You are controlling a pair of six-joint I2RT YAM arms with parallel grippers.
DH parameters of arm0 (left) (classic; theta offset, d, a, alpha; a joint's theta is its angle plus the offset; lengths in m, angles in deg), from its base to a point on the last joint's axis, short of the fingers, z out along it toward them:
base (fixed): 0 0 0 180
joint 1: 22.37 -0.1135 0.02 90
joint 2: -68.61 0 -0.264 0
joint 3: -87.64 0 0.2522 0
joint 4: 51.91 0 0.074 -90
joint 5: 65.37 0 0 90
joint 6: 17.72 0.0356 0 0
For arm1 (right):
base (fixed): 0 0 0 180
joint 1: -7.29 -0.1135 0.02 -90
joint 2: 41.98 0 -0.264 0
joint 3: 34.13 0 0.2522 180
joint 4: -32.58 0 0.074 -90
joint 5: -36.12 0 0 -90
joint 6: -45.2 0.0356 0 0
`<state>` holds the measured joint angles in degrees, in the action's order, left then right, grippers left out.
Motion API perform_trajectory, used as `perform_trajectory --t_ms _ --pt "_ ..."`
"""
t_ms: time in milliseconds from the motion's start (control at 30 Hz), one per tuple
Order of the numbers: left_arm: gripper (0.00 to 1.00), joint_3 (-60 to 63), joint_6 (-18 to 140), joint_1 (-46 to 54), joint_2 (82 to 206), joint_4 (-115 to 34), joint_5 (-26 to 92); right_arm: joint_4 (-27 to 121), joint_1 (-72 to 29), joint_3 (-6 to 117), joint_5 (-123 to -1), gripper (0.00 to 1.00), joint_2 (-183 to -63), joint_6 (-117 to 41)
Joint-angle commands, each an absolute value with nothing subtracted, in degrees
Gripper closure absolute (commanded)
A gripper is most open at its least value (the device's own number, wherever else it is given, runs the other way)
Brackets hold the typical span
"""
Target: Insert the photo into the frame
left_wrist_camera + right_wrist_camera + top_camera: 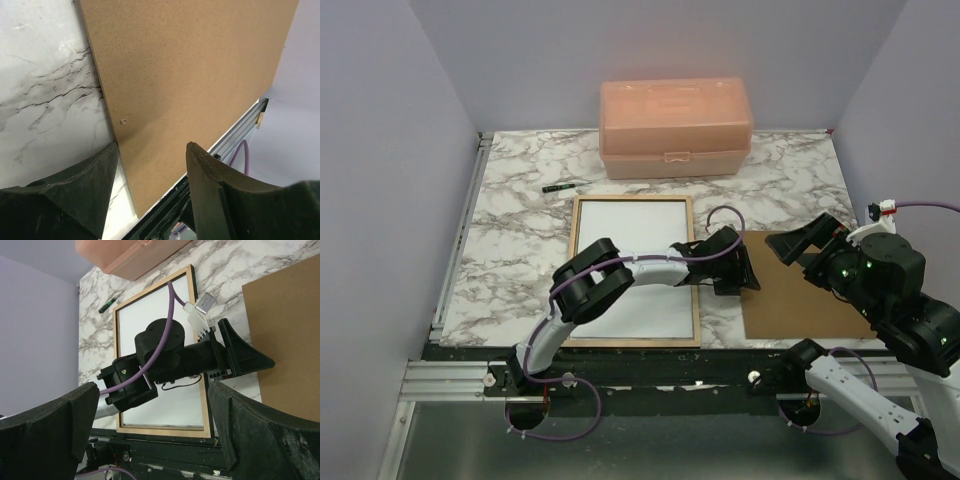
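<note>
The frame (572, 270) lies flat on the marble table with its light wood back up. The photo (630, 235) rests inside it, plain white reverse showing. The frame (162, 429) and the photo (135, 322) also show in the right wrist view, partly hidden by the left arm. My left gripper (748, 272) reaches across the frame's right side. Its jaws are open and empty over the left edge of the brown backing panel (190, 65). My right gripper (807, 243) hovers wide open above the panel's left part, holding nothing.
The brown backing panel (800, 300) lies flat right of the frame, its near corner at the table's front rail (620, 365). A peach plastic box (675, 128) stands at the back. A small dark marker (558, 187) lies behind the frame. Walls close in both sides.
</note>
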<state>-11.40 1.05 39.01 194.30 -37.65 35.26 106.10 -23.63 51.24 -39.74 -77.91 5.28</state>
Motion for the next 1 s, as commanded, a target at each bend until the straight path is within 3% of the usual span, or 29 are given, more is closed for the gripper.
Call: perform_trajectory --t_ms 0,267,533,767,967 --pt "0.41 -8.5 2.0 39.9 197.3 -44.9 36.0 106.3 -23.8 50.7 -39.8 0.0 -77.3 5.5" --pt "0.4 -2.8 3.4 40.0 187.1 -60.0 38.5 106.4 -23.8 51.8 -39.6 0.0 -77.2 5.4" --pt "0.41 -4.7 7.2 41.7 180.0 -61.4 40.4 106.6 -23.8 53.0 -39.1 0.0 -76.8 5.5" --pt "0.41 -7.7 9.0 43.1 183.1 -61.5 41.5 107.0 -23.8 53.9 -38.5 0.0 -76.5 5.3" --pt "0.47 -6.9 6.8 42.8 186.2 -61.3 40.0 107.0 -23.8 53.9 -38.2 0.0 -76.3 5.2"
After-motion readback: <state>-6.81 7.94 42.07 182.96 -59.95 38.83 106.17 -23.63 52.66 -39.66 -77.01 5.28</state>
